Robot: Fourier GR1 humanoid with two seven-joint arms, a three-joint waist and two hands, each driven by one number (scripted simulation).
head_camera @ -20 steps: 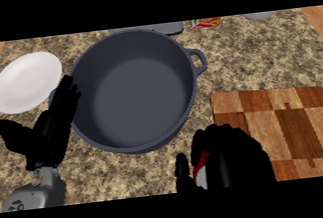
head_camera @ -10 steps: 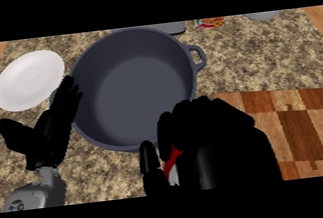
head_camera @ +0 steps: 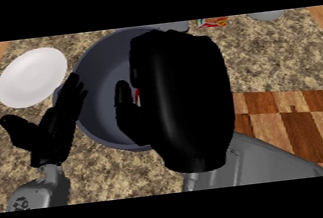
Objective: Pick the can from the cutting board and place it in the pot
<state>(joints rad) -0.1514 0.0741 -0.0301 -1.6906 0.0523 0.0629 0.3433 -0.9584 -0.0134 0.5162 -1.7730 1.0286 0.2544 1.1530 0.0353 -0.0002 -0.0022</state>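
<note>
Right hand (head_camera: 182,103), risen, over pot (head_camera: 93,68)

right hand (head_camera: 182,103) risen from beside cutting board (head_camera: 292,119), now over pot (head_camera: 92,63), hiding most of it

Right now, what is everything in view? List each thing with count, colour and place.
Pot: one, dark grey-blue, centre of the counter, largely hidden by the right robot hand.
Can: one, only a red and white sliver showing by the right hand's thumb, over the pot.
Plate: one, white, left of the pot.
Cutting board: one, brown checkered wood, at right.
Counter: one, speckled beige.
Small items at the far edge: too cut off to identify.
Left robot hand: black, open, fingers up, left of the pot.
Right robot hand: black, over the pot.
</note>
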